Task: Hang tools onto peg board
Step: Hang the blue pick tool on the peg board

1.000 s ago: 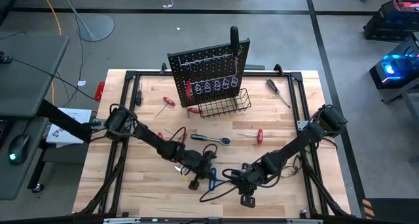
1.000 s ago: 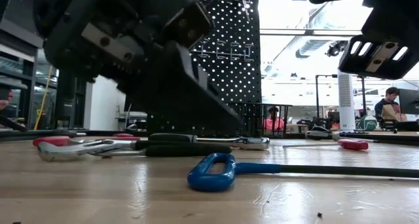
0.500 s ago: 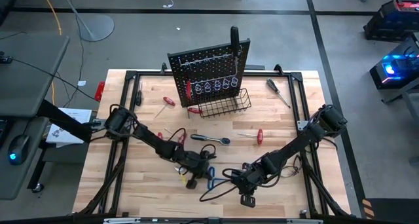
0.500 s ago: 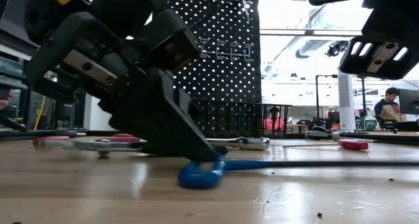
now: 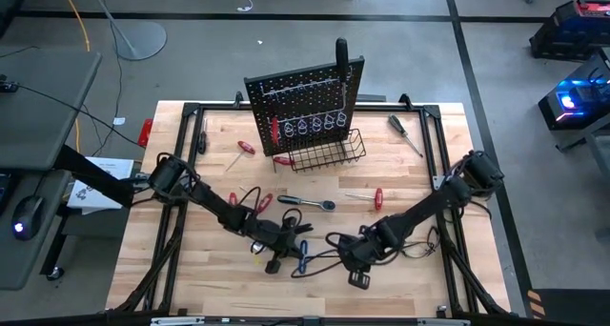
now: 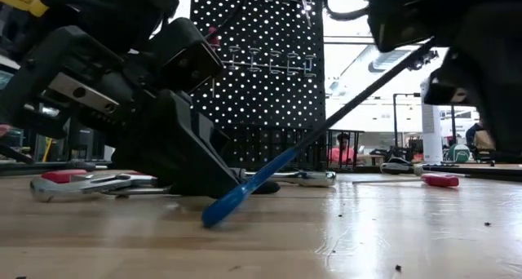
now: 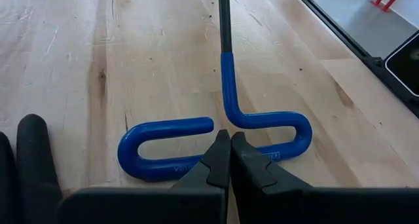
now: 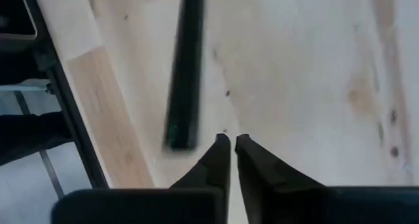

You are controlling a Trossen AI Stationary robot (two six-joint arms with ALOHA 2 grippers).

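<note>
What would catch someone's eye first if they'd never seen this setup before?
Probably the blue T-handled hex key, tilted with its handle on the wood near the table's front and its dark shaft slanting up toward the right gripper. The left gripper sits right at that blue handle, fingers shut. Behind them stands the black peg board at the table's back edge.

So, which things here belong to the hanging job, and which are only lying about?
Job:
- peg board
- blue hex key, tilted up off the table, at the left gripper
- red screwdriver
- wrench
- right gripper, near the key's shaft

Lying about:
- black cables on the wooden table
- computer mouse on the side desk
</note>
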